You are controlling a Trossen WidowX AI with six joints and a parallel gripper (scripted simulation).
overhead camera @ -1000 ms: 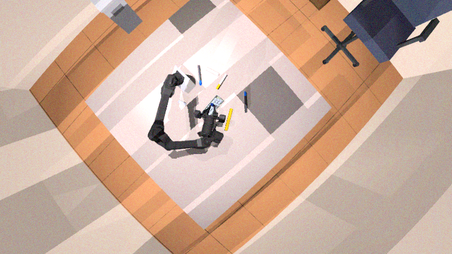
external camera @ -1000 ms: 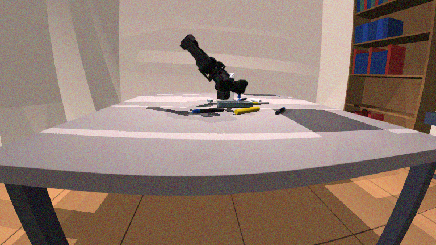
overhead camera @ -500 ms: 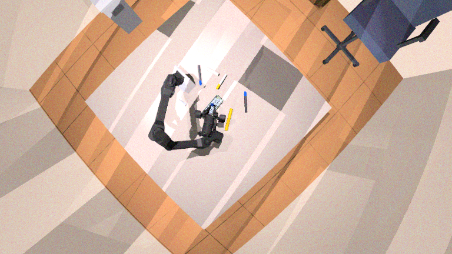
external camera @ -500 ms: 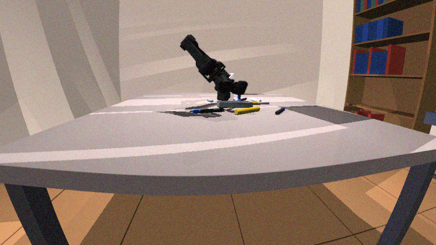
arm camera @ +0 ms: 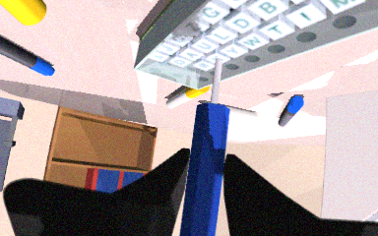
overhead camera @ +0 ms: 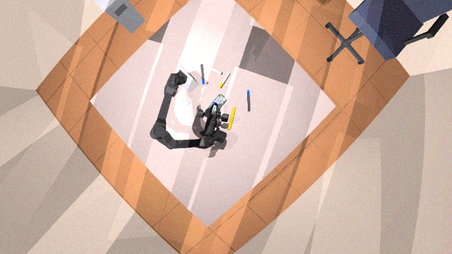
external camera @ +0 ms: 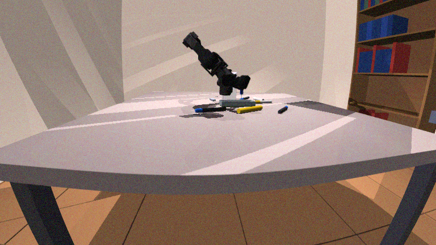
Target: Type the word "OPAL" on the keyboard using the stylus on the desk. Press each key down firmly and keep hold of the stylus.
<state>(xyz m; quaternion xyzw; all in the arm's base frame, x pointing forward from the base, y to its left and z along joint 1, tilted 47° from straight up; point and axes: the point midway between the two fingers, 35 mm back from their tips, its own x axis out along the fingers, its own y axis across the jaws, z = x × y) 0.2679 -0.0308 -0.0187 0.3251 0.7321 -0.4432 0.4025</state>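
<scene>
The small grey keyboard (overhead camera: 221,99) (external camera: 236,103) (arm camera: 325,29) lies on the desk with white letter keys. My gripper (overhead camera: 214,106) (external camera: 241,88) (arm camera: 207,158) is shut on the blue stylus (overhead camera: 214,103) (external camera: 241,92) (arm camera: 212,130), which stands between the fingers with its thin metal tip toward the keyboard. In the wrist view the tip ends at the keys nearest the row of round holes, just beside the Y key. Whether it touches or presses a key cannot be told. The tip hides part of that key; the smaller letters at the far end are hard to read.
A thick yellow marker (overhead camera: 232,118) (external camera: 249,109) (arm camera: 24,9) lies beside the keyboard. Black pens with blue ends (overhead camera: 248,102) (overhead camera: 202,73) and a white pen with a yellow end (overhead camera: 225,79) lie around. A white block (arm camera: 349,152) stands at the wrist view's right.
</scene>
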